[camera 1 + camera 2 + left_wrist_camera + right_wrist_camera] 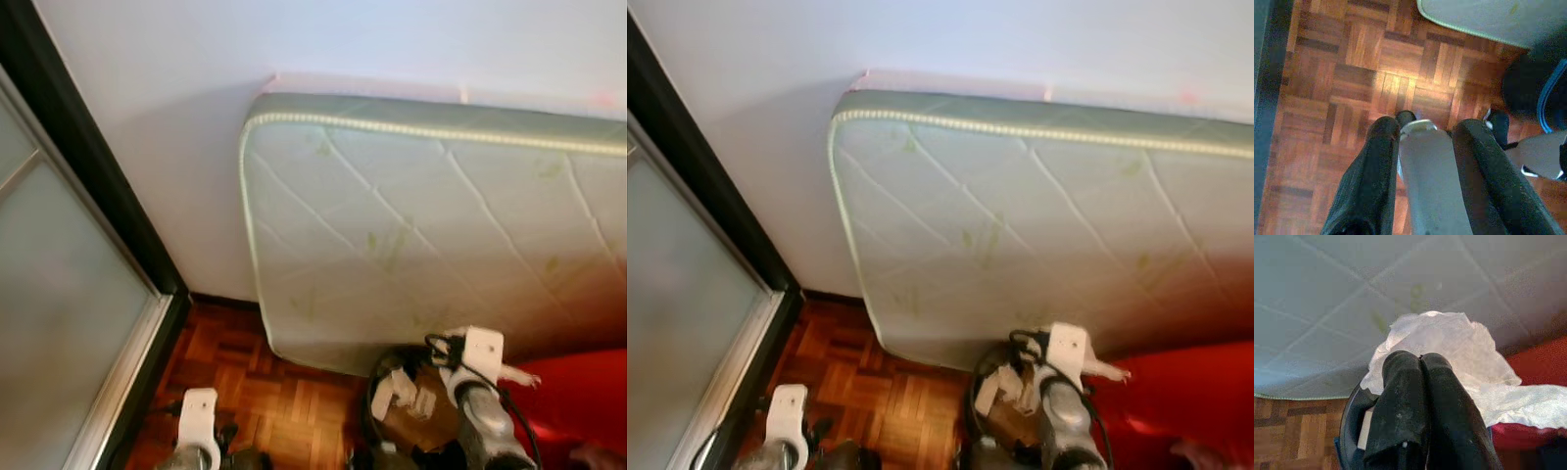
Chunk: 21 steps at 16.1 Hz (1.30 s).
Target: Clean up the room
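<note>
Parquet floor [1352, 88], mattress [431, 235] leaning on the wall.
Right claw [1422, 362] is pinching crumpled tissue [1449, 347] above black bin [1352, 431], no clear long axis; left claw [1425, 132] is hanging open, empty.

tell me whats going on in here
The robot stands on a wood parquet floor facing a mattress leaned against the wall. Its right gripper is shut on a crumpled white tissue and holds it over a dark bin at the foot of the mattress, with something red beside it. The left gripper hangs low over the floor, open and holding nothing.
</note>
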Tool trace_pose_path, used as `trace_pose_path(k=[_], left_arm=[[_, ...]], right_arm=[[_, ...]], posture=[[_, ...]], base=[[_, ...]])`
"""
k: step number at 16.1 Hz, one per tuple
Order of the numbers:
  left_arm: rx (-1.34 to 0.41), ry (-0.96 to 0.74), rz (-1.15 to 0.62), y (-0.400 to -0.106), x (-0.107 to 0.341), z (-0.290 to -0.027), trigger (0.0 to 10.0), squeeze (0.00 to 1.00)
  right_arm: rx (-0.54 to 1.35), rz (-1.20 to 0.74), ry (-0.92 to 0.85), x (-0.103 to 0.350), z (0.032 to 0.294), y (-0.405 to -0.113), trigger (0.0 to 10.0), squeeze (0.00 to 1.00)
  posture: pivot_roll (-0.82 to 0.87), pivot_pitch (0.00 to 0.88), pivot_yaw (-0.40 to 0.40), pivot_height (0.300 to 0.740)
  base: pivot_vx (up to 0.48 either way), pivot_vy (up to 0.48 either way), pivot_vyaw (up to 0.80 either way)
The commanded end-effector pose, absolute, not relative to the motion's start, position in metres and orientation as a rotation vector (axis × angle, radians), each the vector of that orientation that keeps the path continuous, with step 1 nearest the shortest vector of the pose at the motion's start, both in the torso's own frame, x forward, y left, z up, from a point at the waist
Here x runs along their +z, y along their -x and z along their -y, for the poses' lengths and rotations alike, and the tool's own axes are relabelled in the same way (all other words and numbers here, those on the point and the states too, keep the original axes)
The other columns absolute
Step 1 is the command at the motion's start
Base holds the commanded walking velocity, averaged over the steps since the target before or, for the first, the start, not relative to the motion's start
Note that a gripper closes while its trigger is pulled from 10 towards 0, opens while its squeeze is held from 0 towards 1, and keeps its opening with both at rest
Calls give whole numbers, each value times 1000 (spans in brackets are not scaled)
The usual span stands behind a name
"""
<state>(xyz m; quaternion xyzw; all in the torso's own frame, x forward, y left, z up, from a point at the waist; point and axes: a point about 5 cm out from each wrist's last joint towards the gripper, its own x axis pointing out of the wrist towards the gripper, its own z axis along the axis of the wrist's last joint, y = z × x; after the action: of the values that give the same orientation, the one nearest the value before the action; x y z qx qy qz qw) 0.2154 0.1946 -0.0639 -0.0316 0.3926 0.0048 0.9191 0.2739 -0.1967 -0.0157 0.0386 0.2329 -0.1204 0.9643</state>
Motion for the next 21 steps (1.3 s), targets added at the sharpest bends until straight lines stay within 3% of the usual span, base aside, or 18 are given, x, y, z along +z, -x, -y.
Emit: trace_pose_path(k=[1, 5, 15, 21], left_arm=[[17, 75, -812, -214, -65, -193, 10000, 0], [19, 74, -812, -213, -65, -194, 10000, 0], [19, 72, -806, -215, -64, -193, 10000, 0], [23, 70, -805, -214, -65, -195, 10000, 0]], right_arm=[[-261, -486, -101, -18, 199, -271, 10000, 0], [-237, -476, -85, -17, 196, -272, 10000, 0], [-71, -502, -110, -17, 169, -279, 10000, 0], [-91, -469, -103, -11, 173, -284, 10000, 0]], posture=[[67, 180, -36, 669], [68, 181, -37, 669], [73, 186, -37, 669], [74, 192, -38, 619]], base=[[0, 0, -669], [0, 0, -623], [0, 0, 0], [0, 0, 0]])
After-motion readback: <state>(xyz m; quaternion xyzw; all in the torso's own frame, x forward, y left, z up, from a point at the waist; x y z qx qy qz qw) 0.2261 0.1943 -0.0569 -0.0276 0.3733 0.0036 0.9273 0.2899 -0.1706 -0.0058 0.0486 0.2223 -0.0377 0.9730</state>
